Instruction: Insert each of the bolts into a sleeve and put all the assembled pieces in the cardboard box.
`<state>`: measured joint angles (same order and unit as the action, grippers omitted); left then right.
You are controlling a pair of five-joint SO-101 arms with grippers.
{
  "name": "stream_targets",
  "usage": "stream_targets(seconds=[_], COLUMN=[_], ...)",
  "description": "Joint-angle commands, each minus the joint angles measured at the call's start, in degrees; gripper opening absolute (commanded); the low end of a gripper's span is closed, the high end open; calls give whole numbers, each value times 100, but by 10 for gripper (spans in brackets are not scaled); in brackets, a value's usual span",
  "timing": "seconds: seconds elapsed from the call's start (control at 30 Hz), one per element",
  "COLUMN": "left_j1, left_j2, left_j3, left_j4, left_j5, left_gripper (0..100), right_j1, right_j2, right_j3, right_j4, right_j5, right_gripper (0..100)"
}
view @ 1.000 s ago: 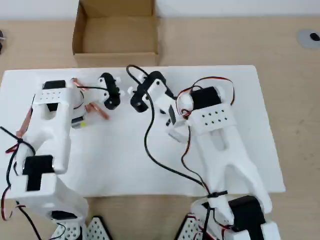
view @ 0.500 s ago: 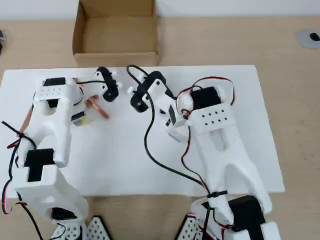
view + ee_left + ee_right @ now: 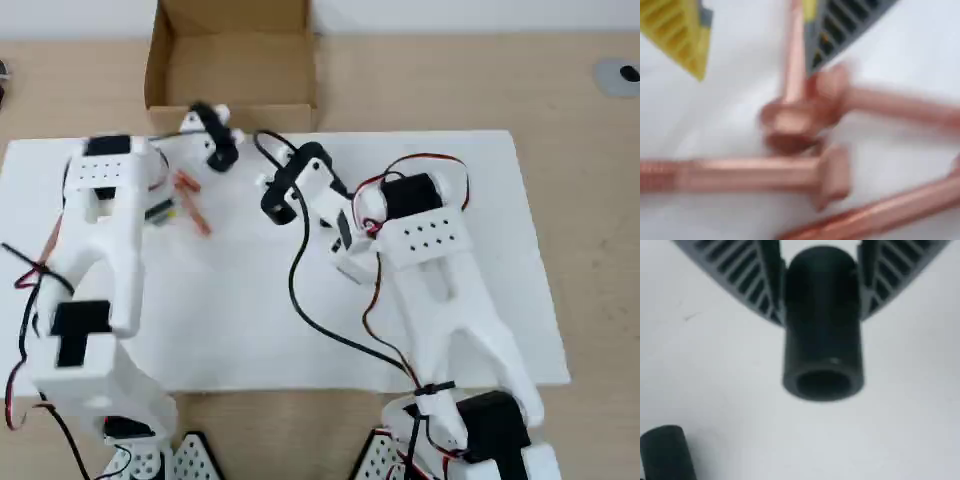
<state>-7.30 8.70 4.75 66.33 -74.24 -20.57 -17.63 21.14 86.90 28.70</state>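
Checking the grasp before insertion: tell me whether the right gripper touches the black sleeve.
Touching. The right wrist view shows the black sleeve pinched between both fingers.

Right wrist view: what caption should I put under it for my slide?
Right gripper holding a black sleeve, open end toward the camera; a second sleeve lies nearby.

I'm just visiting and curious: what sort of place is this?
Probably a robotics lab or workshop bench: two white robot arms at a wooden table, with copper bolts, a black sleeve and a cardboard box set out for practice.
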Motion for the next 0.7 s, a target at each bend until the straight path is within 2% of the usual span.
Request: stream_targets(seconds=[0.0,0.17,0.43,0.67], left_j1=[105,53,-431,-457], left_j2=[-752,-1007,-558,4], left_j3=[-255,53,677,545], left_j4=[273,220,-1187,-1345], left_j5=[281,290,316,316], left_gripper=[142,142,143,143], right_j1=[75,75,75,75], right_j2=[-215,-224,-224,-224], right_j3=[-4,-4,-4,-4], right_j4=[-35,-35,-9,9], right_j5=[-26,-18,-18,-26], right_gripper=[11,11,11,11])
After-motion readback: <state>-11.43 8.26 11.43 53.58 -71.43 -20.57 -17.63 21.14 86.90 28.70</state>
